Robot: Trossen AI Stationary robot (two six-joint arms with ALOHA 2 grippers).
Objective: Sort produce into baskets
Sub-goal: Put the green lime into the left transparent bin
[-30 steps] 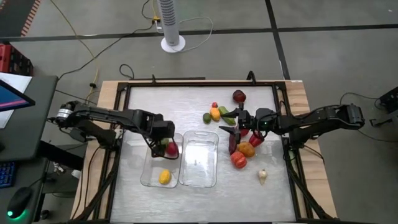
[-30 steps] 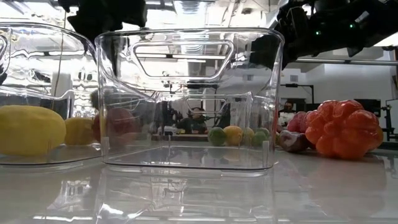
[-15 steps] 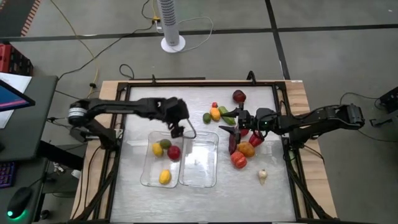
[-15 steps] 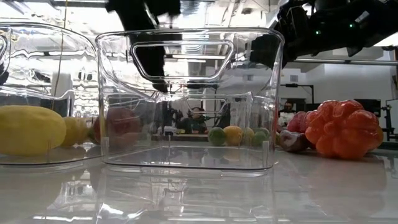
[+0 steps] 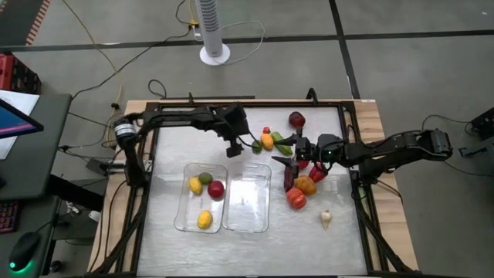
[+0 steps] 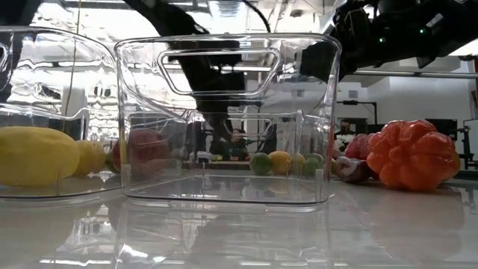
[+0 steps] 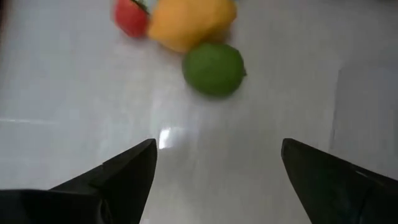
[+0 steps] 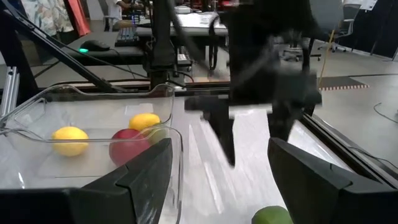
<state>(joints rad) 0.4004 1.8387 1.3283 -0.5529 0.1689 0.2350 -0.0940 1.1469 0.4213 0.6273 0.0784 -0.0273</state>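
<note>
My left gripper is open and empty, low over the table just left of a green lime. A yellow-orange piece and a small red one lie right behind the lime. The left clear tray holds two yellow pieces, a green one and a red one. The right clear tray holds nothing. My right gripper is open and empty beside the heap of produce to the right of the trays.
An orange pepper, a whitish garlic piece and a maroon piece lie on the table's right half. A black frame borders the table. My two grippers are a short way apart over the far middle.
My left gripper has come down from above the left tray and gone toward the table's far right, stopping beside the lime. The red piece lies in the left tray below where the gripper was.
</note>
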